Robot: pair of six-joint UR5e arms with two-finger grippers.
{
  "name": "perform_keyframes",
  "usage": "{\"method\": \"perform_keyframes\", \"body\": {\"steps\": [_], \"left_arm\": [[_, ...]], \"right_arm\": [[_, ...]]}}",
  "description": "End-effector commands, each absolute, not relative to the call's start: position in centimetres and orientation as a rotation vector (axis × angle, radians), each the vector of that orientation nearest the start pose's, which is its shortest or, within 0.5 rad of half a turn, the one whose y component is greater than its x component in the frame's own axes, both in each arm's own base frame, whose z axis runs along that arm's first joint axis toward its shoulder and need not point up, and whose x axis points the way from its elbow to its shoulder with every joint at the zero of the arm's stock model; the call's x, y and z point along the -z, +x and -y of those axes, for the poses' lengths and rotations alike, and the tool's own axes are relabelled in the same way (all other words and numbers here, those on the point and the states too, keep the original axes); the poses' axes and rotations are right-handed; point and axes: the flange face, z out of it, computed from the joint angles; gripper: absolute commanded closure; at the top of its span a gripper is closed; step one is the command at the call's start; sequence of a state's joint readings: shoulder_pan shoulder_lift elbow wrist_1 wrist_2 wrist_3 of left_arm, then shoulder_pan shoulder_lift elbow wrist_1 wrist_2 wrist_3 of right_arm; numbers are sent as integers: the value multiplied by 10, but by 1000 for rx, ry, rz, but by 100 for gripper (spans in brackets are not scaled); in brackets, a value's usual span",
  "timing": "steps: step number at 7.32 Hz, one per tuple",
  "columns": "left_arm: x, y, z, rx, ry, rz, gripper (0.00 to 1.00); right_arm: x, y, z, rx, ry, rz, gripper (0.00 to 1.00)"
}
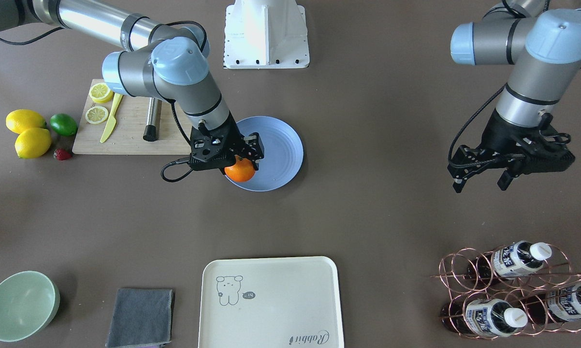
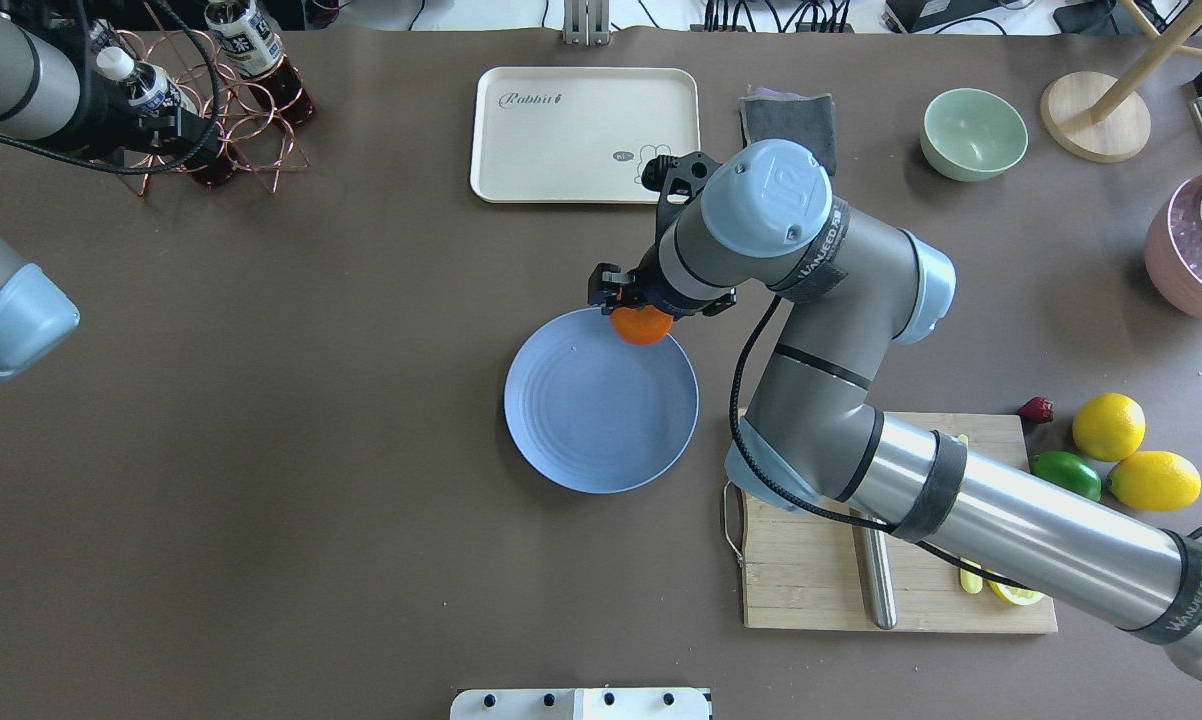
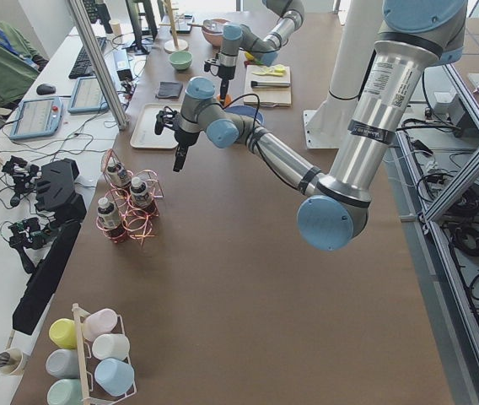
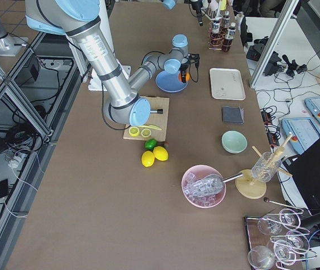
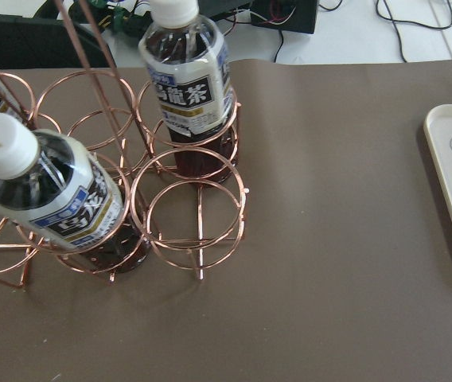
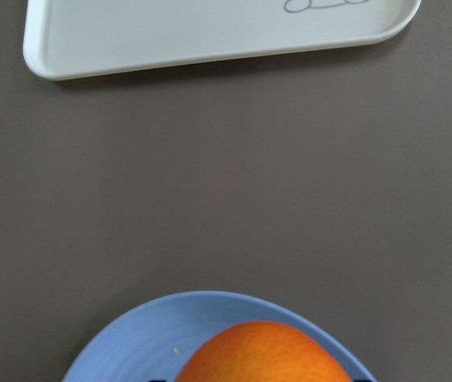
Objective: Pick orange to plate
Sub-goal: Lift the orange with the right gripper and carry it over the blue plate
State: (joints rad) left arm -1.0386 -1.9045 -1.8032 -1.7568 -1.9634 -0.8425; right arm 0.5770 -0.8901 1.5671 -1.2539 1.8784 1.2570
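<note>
My right gripper (image 1: 238,159) is shut on the orange (image 1: 240,171), a small bright-orange fruit. It holds the fruit over the rim of the periwinkle-blue plate (image 1: 278,147) on the side facing the cream tray. From overhead the orange (image 2: 641,327) overlaps the plate (image 2: 601,420) at its far edge. The right wrist view shows the orange (image 6: 262,354) above the plate (image 6: 122,354); I cannot tell whether they touch. My left gripper (image 1: 480,183) hangs open and empty, far off near the bottle rack.
A wooden cutting board (image 1: 131,137) carries lemon slices, a yellow knife and a steel rod. Two lemons (image 1: 27,133), a lime (image 1: 63,124) and a strawberry lie beside it. A cream tray (image 1: 271,302), grey cloth (image 1: 140,316), green bowl (image 1: 20,304) and copper bottle rack (image 1: 513,290) line the operators' side.
</note>
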Motion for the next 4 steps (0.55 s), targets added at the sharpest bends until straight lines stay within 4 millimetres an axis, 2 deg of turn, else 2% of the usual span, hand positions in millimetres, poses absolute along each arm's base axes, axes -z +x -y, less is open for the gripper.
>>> {"method": "perform_keyframes", "body": {"steps": [1,3,4], "left_arm": [[-377,201,570,110,307,-733,2],[-381,196,570,119,305,-728,2],[-390,194,566,122,293,-724,2]], "right_arm": [[-206,-570,434,-89,182,1027,100],[-208,-586,412,-103,180,1087,100],[-211,-595,404,-109,202,1080,100]]}}
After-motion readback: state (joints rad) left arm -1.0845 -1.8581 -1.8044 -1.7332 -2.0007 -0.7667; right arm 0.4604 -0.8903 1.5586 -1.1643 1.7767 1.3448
